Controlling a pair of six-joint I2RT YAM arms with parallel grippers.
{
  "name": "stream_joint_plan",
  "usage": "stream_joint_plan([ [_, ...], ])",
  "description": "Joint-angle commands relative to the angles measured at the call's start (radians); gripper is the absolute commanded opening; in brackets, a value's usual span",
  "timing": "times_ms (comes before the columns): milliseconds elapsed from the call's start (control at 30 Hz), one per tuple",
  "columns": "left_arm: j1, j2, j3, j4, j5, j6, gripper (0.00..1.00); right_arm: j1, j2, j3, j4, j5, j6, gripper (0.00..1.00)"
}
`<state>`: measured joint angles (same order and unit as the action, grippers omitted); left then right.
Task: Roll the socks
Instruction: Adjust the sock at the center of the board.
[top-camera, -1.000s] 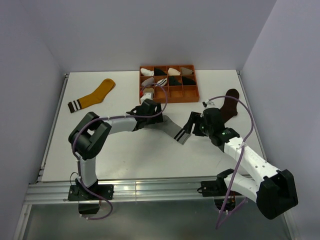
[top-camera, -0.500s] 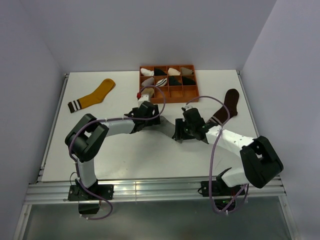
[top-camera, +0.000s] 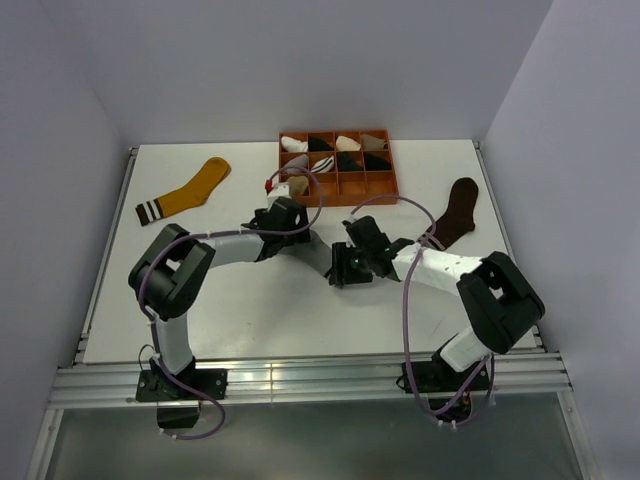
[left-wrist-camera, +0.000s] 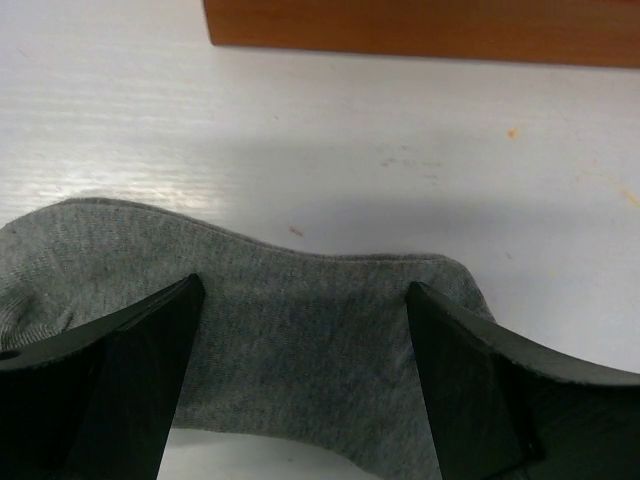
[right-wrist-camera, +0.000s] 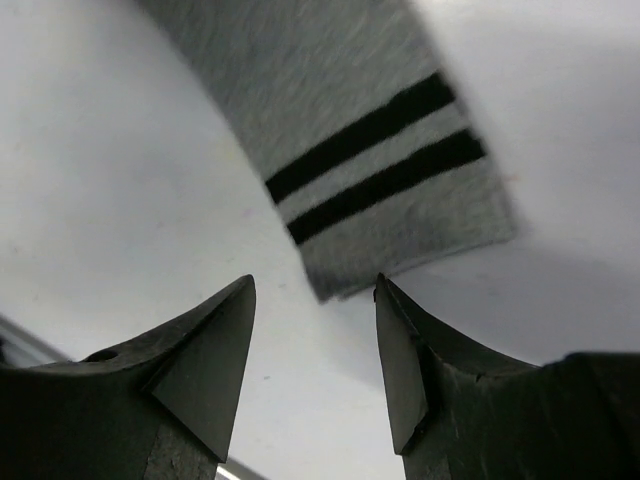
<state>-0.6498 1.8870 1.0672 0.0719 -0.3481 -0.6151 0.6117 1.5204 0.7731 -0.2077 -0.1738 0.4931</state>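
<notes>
The grey sock lies flat mid-table between both grippers. My left gripper is open over its foot near the heel, the sock running on past both fingers. My right gripper hovers at the cuff end, open, nothing between its fingers. The black-striped cuff ends just beyond the right gripper's tips. The mustard-yellow sock lies at the far left. At the right, beside the right arm, lies the dark brown sock.
An orange divided tray with small white, black and beige sock bundles stands at the back centre, just beyond the left gripper; its wall fills the top of the left wrist view. Walls close in the table on the left, back and right.
My right gripper has swung left to the grey sock's cuff and its jaws have narrowed. The left gripper and the sock's toe end have drifted slightly left.
</notes>
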Motion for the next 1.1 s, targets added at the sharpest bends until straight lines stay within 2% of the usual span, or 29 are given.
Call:
stream_joint_plan([
  [0, 0.029, -0.002, -0.035, 0.047, -0.015, 0.087, 0.90, 0.057, 0.024, 0.054, 0.008, -0.082, 0.058, 0.59],
  [100, 0.030, -0.025, -0.071, 0.101, -0.006, 0.138, 0.91, 0.098, 0.017, 0.074, 0.010, -0.095, 0.079, 0.60],
  [300, 0.030, -0.173, -0.157, 0.181, -0.012, 0.103, 0.92, 0.109, -0.141, 0.063, -0.050, 0.085, 0.044, 0.60],
  [400, 0.030, -0.281, -0.132, 0.102, -0.026, 0.039, 0.97, 0.108, -0.172, 0.092, -0.077, 0.172, -0.024, 0.60],
  [567, 0.030, -0.445, -0.082, -0.062, -0.061, -0.041, 0.99, 0.097, -0.034, 0.189, -0.105, 0.263, -0.105, 0.59],
  [700, 0.051, -0.551, -0.003, -0.347, -0.131, -0.098, 0.99, 0.080, 0.090, 0.259, -0.107, 0.287, -0.129, 0.57],
  [800, 0.133, -0.627, 0.011, -0.458, -0.076, -0.110, 1.00, 0.079, 0.161, 0.282, -0.114, 0.277, -0.140, 0.57],
  [933, 0.275, -0.741, -0.003, -0.509, 0.020, -0.075, 0.99, 0.085, 0.222, 0.288, -0.148, 0.212, -0.130, 0.57],
  [1067, 0.329, -0.862, -0.029, -0.518, -0.024, -0.005, 1.00, 0.141, 0.205, 0.276, -0.212, 0.149, -0.077, 0.56],
])
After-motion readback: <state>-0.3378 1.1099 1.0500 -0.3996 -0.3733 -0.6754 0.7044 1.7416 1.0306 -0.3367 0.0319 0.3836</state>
